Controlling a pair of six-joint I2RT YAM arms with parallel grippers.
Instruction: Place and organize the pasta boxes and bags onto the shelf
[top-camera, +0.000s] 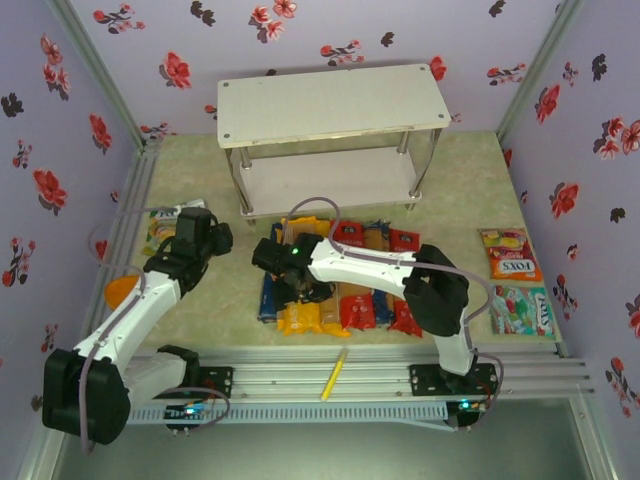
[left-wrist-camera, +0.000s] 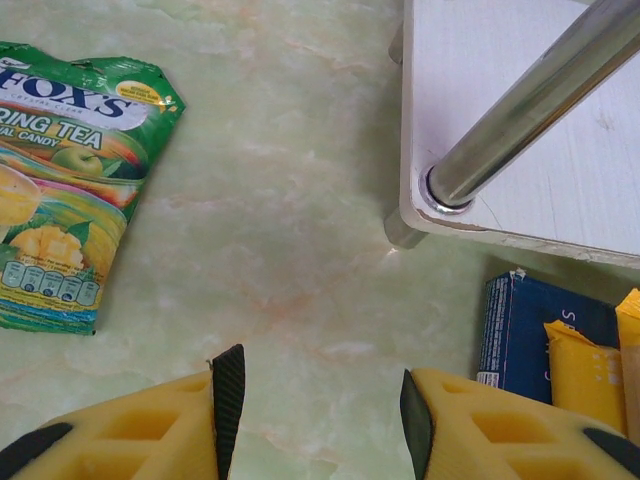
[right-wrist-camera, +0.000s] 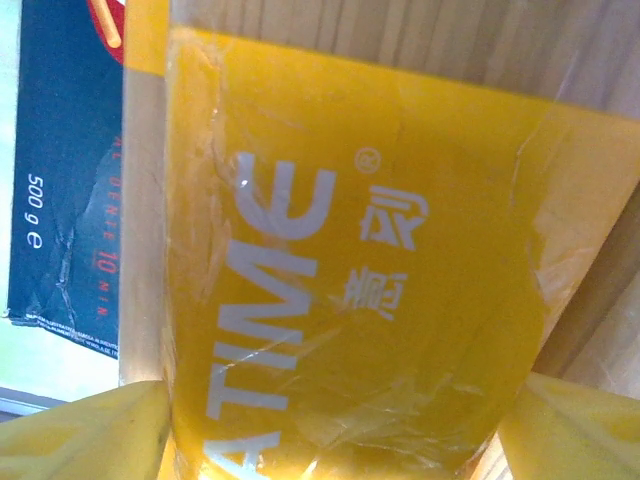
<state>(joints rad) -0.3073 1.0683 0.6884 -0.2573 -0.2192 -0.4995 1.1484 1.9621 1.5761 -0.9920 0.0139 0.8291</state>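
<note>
Top: I see pasta packs rowed on the table before the shelf, right gripper over them | Left wrist: left gripper spread over bare table, blue box beside shelf corner | Right wrist: fingers flank yellow-orange bag; pinch or not, I can't tell.

Top camera overlooks all; close wrist cameras look down, sharing the blue box.
</note>
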